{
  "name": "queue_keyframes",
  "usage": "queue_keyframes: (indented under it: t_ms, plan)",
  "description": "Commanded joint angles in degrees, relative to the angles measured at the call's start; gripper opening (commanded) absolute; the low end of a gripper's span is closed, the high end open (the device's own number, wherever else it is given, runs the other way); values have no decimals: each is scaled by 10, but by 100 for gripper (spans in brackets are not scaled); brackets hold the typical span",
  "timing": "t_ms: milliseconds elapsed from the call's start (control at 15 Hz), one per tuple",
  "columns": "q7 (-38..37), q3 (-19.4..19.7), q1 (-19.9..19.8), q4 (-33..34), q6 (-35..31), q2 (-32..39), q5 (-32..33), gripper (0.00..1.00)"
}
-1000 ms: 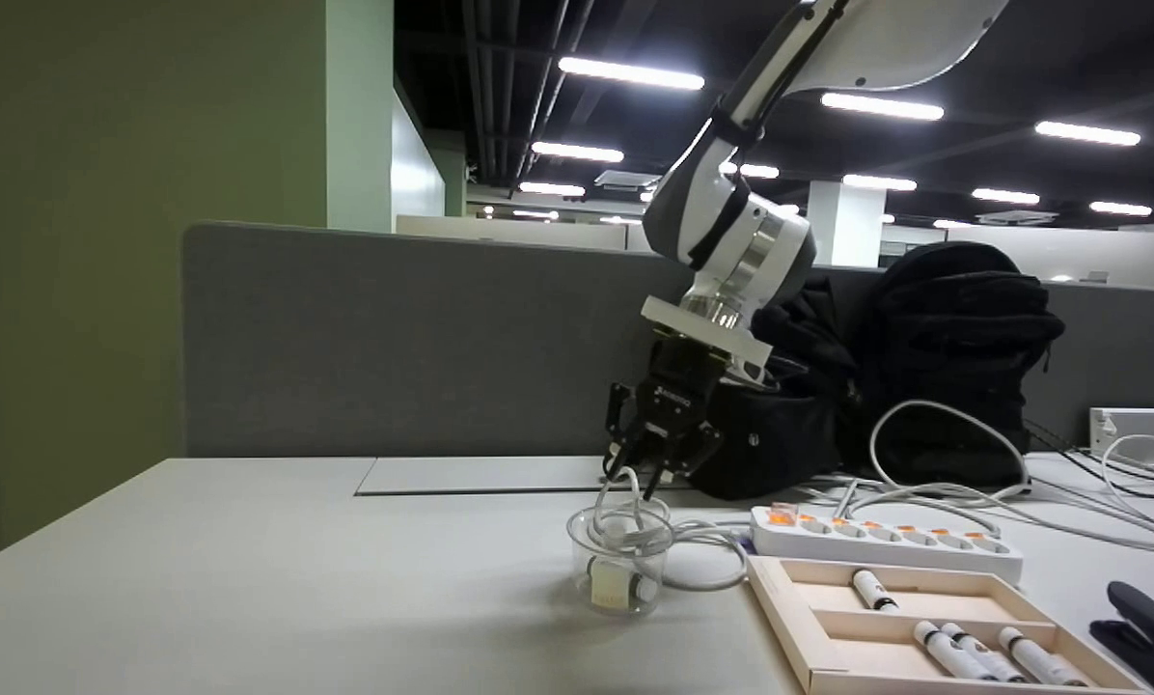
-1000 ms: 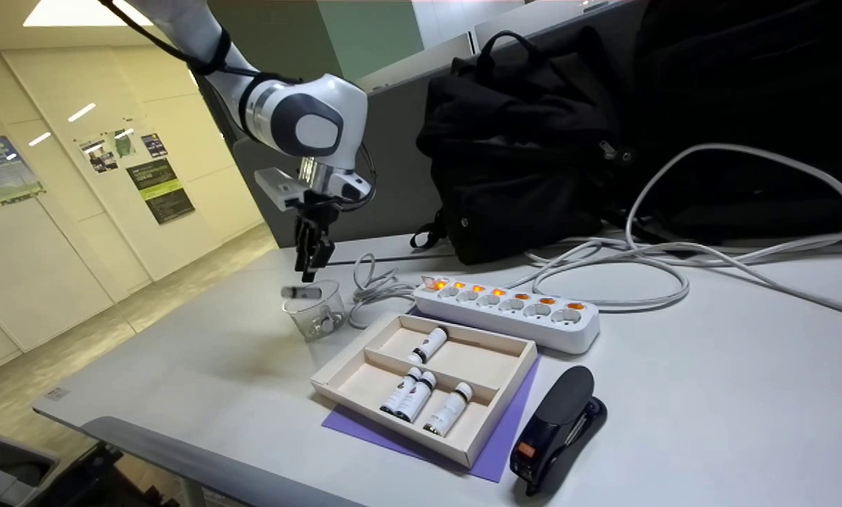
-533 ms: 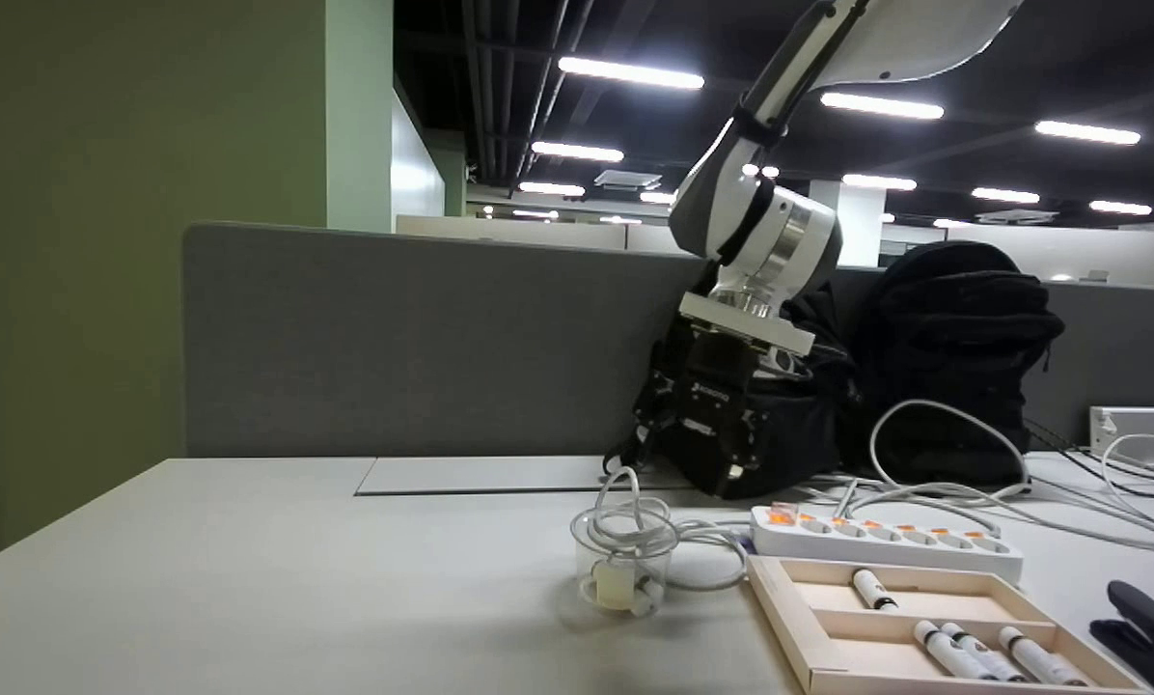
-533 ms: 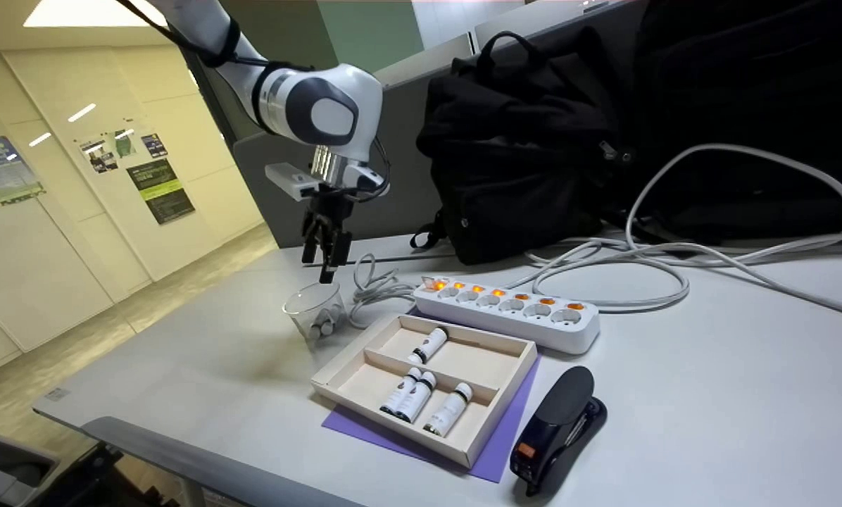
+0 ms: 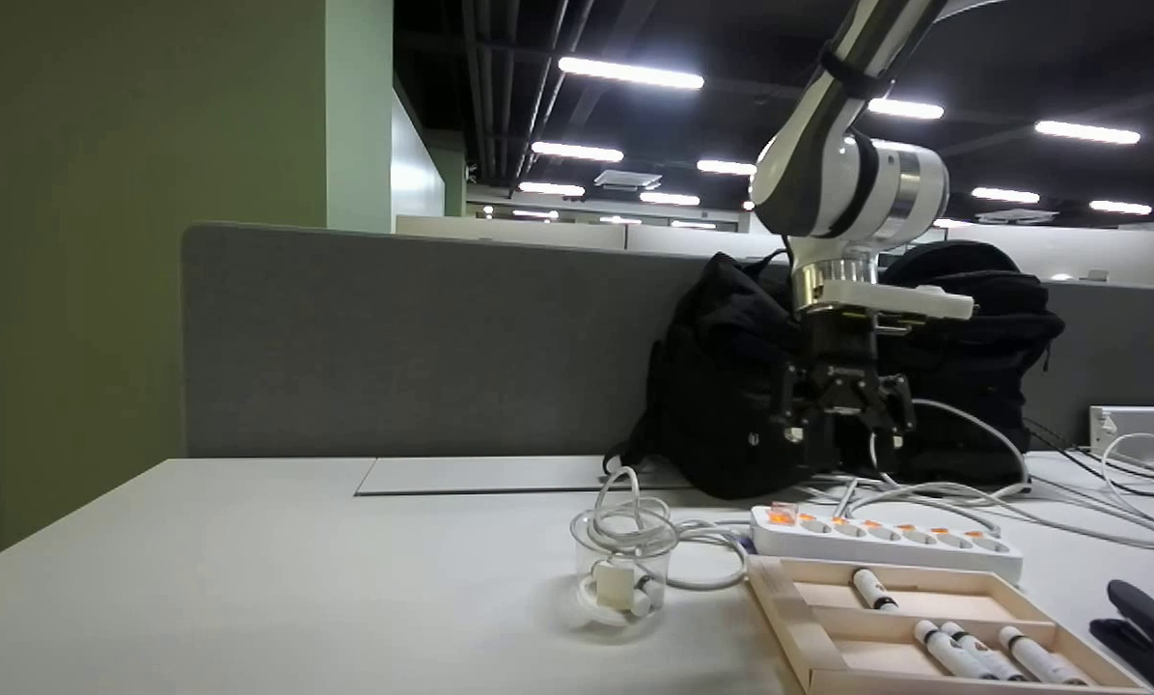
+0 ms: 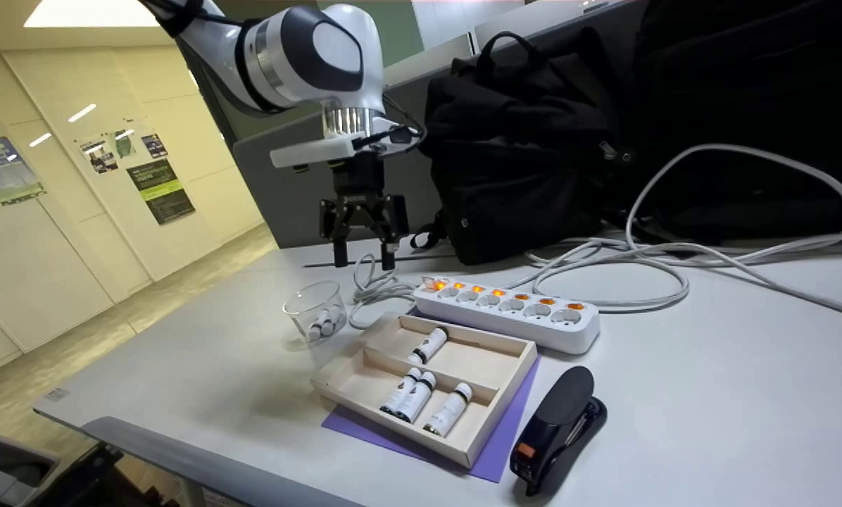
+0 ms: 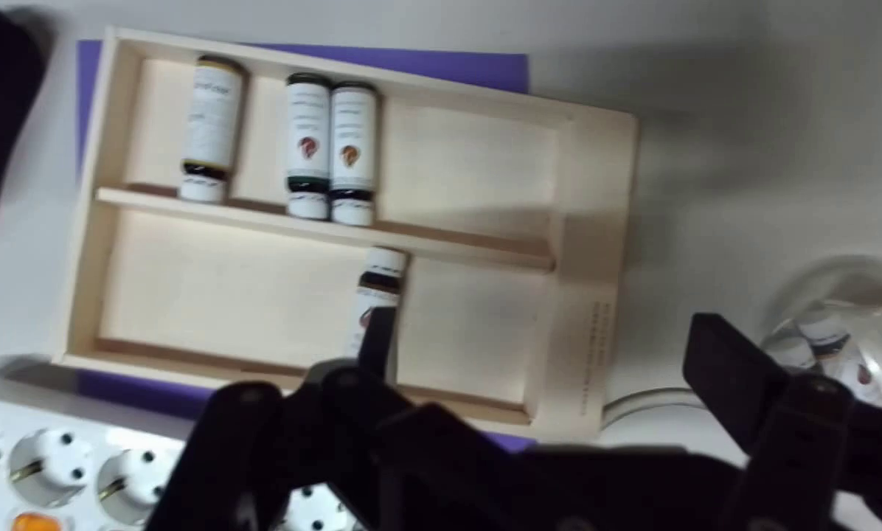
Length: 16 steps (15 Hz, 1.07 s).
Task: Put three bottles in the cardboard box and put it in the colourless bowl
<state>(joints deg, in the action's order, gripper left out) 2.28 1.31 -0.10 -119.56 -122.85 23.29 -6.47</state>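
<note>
My black pincer (image 6: 365, 260) gapes, empty. In wrist view, the white cylindrical bottle (image 7: 376, 299) alone in its half of the shallow tan cardboard box (image 7: 478, 155) lies at my nine o'clock, long axis near twelve-to-six.

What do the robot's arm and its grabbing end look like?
The arm is white and rounded, with a dark grey panel, black bands and a silver collar. A thin black cable loops above the gripper, where a flat white bar juts out. The gripper is black and angular, with two jointed fingers and pale markings too small to read.
</note>
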Motion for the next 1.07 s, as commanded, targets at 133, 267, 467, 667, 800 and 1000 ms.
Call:
queue_keyframes:
  t_ms: [133,267,467,667,800,1000]
  plan:
    - [30,24,-7,-136,-219,-64,114,100]
    - [16,31,-9,-159,-288,-54,134,100]
    - [3,43,-8,-192,-375,-39,145,100]
    - [15,41,-11,-186,-374,-28,137,100]
    - [17,43,-12,-188,-378,-20,137,100]
    - [17,40,-11,-186,-378,-20,137,100]
